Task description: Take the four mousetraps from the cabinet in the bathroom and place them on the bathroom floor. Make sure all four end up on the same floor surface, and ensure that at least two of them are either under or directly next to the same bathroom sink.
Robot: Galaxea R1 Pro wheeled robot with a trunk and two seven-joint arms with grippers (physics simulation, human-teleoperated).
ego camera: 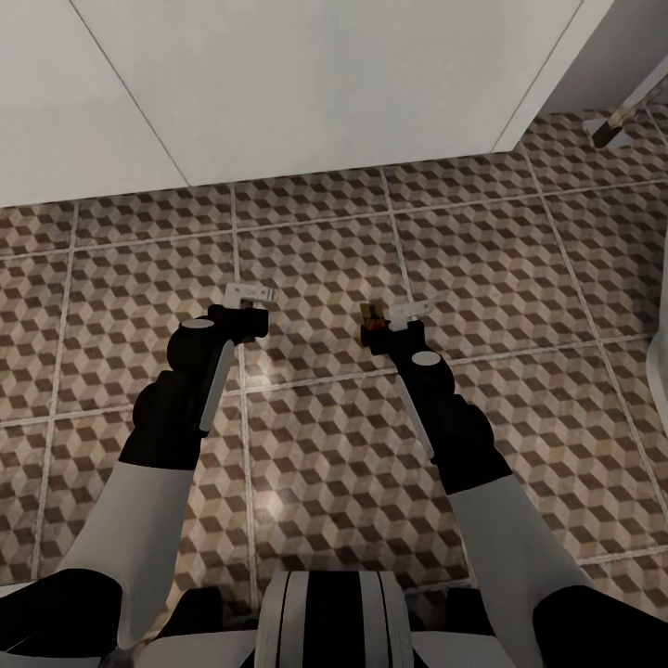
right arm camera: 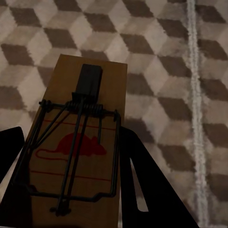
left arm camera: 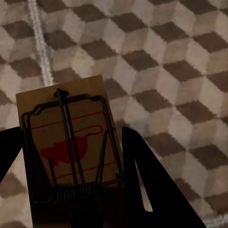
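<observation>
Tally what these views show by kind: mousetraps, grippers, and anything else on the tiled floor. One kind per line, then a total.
Mousetraps: 2, one in the left gripper, one in the right gripper
Grippers: 2
White pole-like object by the wall: 1
Total: 5

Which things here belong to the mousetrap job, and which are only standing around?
Job:
- tan wooden mousetrap held by the left gripper
- second tan wooden mousetrap held by the right gripper
- cube-patterned floor tiles

Only around:
- white panel

The bathroom floor [ego camera: 334, 232] was tiled in a brown, beige and white cube pattern with pale grout lines.
</observation>
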